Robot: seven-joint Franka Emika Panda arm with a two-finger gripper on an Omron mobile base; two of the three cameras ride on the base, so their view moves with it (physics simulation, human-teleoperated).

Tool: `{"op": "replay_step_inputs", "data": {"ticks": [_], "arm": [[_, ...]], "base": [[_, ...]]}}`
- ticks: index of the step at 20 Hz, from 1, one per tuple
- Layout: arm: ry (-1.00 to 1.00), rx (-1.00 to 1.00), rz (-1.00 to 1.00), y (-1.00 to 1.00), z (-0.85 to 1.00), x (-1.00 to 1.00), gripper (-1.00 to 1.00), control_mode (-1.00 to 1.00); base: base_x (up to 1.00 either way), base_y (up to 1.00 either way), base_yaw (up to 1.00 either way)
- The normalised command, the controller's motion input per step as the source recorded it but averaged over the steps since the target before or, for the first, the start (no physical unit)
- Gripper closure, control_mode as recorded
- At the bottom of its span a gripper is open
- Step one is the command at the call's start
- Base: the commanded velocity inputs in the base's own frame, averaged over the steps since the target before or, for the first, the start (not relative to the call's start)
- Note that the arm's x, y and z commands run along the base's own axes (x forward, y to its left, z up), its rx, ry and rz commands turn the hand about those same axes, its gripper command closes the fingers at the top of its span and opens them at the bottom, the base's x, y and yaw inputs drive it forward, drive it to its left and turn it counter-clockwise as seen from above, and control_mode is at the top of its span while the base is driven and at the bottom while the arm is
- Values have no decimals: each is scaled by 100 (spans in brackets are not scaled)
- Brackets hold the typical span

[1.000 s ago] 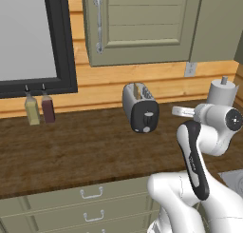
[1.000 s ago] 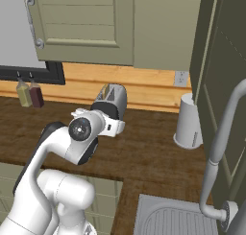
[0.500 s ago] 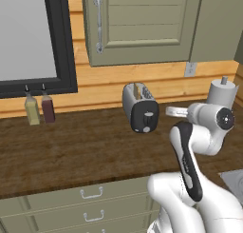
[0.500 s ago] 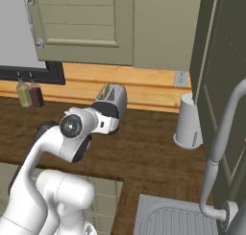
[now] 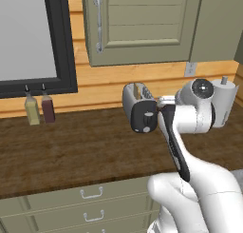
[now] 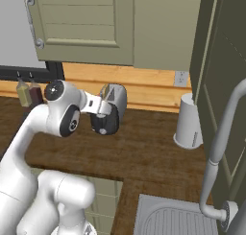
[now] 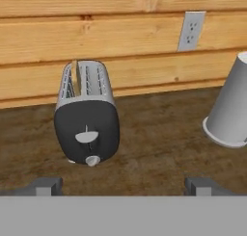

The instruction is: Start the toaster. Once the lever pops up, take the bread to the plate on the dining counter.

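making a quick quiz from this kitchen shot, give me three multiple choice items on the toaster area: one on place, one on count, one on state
1. Where does the tan bread slice sit?
A. in the left slot of the toaster, as the hand view shows it
B. flat on the worktop
C. between the gripper fingers

2. How many small bottles stand under the dark-framed window?
A. one
B. two
C. four

3. How is the gripper?
A. shut on the lever
B. shut on the bread
C. open, short of the toaster

Answers:
1 A: the tan bread slice stands in one slot of the rounded silver-grey toaster.
2 B: a yellowish bottle and a dark red bottle stand side by side.
3 C: the gripper has its tips wide apart, with bare dark wood worktop between them and the toaster's small grey lever.
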Motion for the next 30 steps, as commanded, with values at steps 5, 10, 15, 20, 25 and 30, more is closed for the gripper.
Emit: {"op": "replay_step_inputs", "data": {"ticks": [5, 10, 15, 20, 25, 30], "arm": [[10, -4, -1, 1, 15, 0, -100, -100], [0, 1, 13, 1, -4, -8, -100, -100], [-4, 4, 27, 58, -11, 0, -100, -100], [-2, 0, 10, 76, -7, 48, -100, -100], [-2, 0, -5, 2, -12, 52, -100, -100], [1, 5, -8, -13, -19, 24, -100, -100]], "base": [[0, 0, 0], [0, 0, 0], [0, 0, 0], [0, 0, 0], [0, 0, 0], [0, 0, 0]]}}
